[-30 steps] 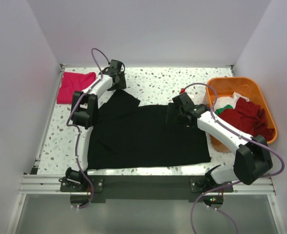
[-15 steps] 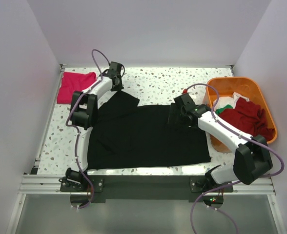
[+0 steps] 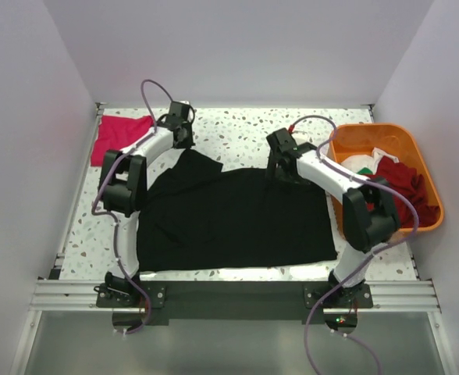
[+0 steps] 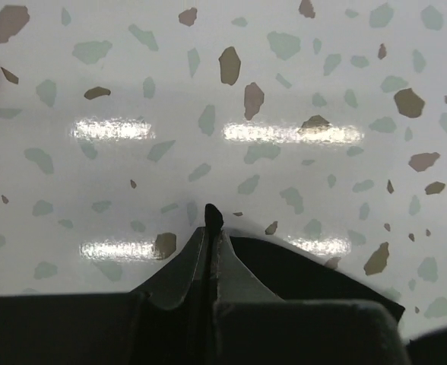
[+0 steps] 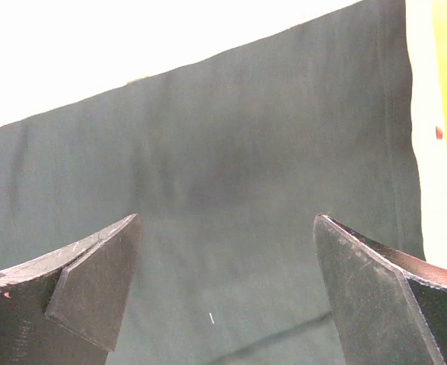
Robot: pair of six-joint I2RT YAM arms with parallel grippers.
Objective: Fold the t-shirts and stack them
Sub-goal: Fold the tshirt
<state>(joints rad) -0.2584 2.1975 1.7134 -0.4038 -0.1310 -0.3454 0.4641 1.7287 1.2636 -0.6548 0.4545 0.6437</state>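
Overview from top camera: we are seeing black t-shirt point(image 3: 237, 219) lying flat mid-table, long axis left-right, sleeve fanning far-left. Left gripper point(image 3: 181, 131) sitting at that sleeve, right gripper point(image 3: 280, 164) over far edge, right of middle.
Left wrist: we are reading jaws clenched, seemingly pinching black cloth tip.
Right wrist: we are seeing jaws spread wide, empty, smooth black cloth directly beneath.
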